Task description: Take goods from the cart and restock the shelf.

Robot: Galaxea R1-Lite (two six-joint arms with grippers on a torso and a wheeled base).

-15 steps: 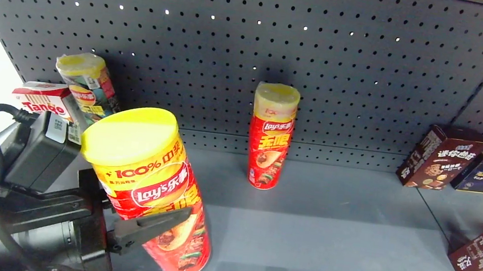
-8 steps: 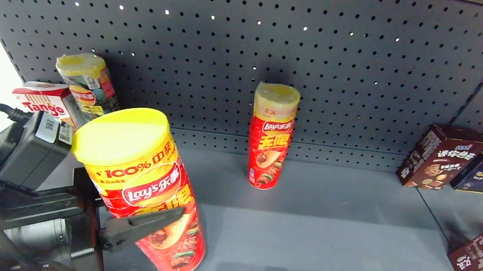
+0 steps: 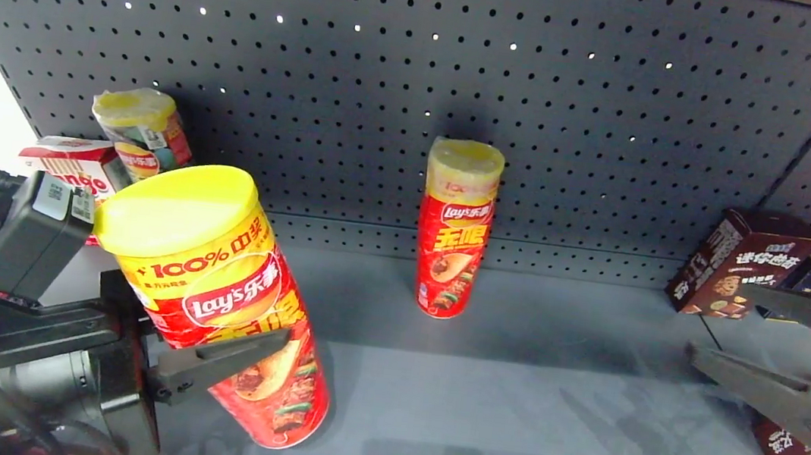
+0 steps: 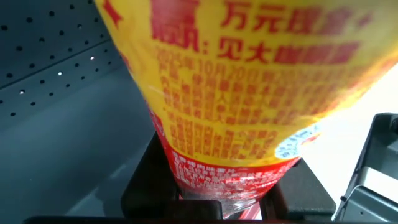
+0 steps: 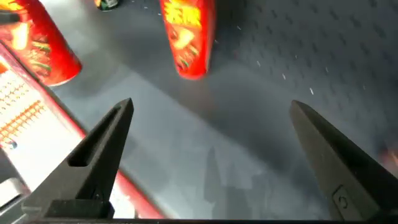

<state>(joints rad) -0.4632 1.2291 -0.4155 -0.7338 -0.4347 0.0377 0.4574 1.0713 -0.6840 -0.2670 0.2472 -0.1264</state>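
While my left fingers [image 3: 222, 363] clamp a tilted chip can [image 3: 215, 290], seemingly touching the shelf [image 3: 505, 422] front, it isn't yet stood upright; my right fingers [image 3: 776, 396] gape empty.

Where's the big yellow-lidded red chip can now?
Head view, left: the yellow-lidded red chip can tilts at the front of the grey shelf, held by the left gripper.

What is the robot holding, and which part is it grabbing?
The left gripper clamps the big red-and-yellow chip can around its side, a bit below the middle. The right gripper is open and holds nothing.
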